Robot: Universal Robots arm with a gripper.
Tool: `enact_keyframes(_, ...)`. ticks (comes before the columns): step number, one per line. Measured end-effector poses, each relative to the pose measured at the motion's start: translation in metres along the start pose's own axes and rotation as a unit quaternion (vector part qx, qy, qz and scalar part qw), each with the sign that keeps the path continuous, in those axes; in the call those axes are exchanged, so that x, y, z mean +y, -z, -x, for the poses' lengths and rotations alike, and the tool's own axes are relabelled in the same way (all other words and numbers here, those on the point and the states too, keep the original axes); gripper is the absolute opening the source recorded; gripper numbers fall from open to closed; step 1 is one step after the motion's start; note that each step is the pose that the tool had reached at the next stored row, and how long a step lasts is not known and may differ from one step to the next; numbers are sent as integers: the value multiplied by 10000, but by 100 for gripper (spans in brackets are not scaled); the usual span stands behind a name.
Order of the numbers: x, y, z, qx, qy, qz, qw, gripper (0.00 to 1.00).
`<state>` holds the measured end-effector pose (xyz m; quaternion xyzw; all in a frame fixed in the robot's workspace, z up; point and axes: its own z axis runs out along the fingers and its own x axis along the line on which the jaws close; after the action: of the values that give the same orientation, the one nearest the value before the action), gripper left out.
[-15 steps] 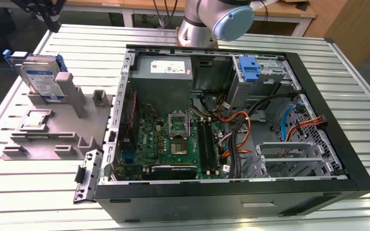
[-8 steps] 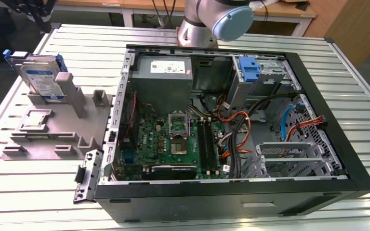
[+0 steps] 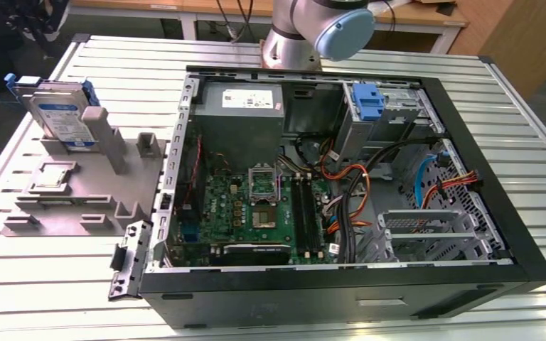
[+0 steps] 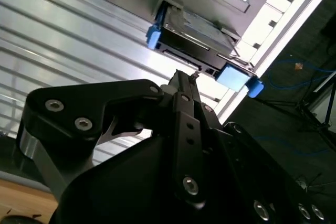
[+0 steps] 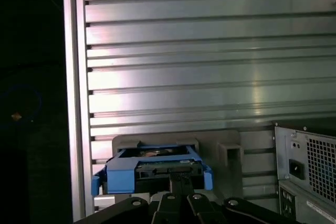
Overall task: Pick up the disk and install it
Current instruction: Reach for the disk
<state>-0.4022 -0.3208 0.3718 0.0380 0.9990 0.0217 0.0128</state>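
- While the disk (image 3: pixel 60 114) stood upright in the grey stand (image 3: pixel 93 192) at the exterior view's far left, nothing was touching it, so the pick-up was judged not yet made.
- It sat well apart from the open case (image 3: pixel 349 291), which lay toward the exterior view's right on the slatted table (image 3: pixel 140 57).
- The disk's long axis ran up and down, with the labelled face turned toward the near side.
- In the second wrist view the gripper (image 4: pixel 182 75) hung over the disk's upper edge, near it but with a clear gap of table showing between the two.
- In the first wrist view the same edge lay ahead of the gripper, edge-on and blue-framed, with its middle left of the fingers' line.
- The fingers (image 5: pixel 177 184) looked pressed together and pinched nothing.
- The knuckles seemed to spread along the disk's broad edge rather than across its thin side; that alignment was the relation any grasp would turn on.
- From the gripper, the disk lay a little off the approach line, with its middle to the left in the first wrist view.
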Motion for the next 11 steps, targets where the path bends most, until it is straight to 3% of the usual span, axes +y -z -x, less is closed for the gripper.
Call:
enact_keyframes(6,-65,-36,-232,8,0,-1,10000,10)
enact_keyframes(11,-152,-55,-365,12,0,-1,10000,10)
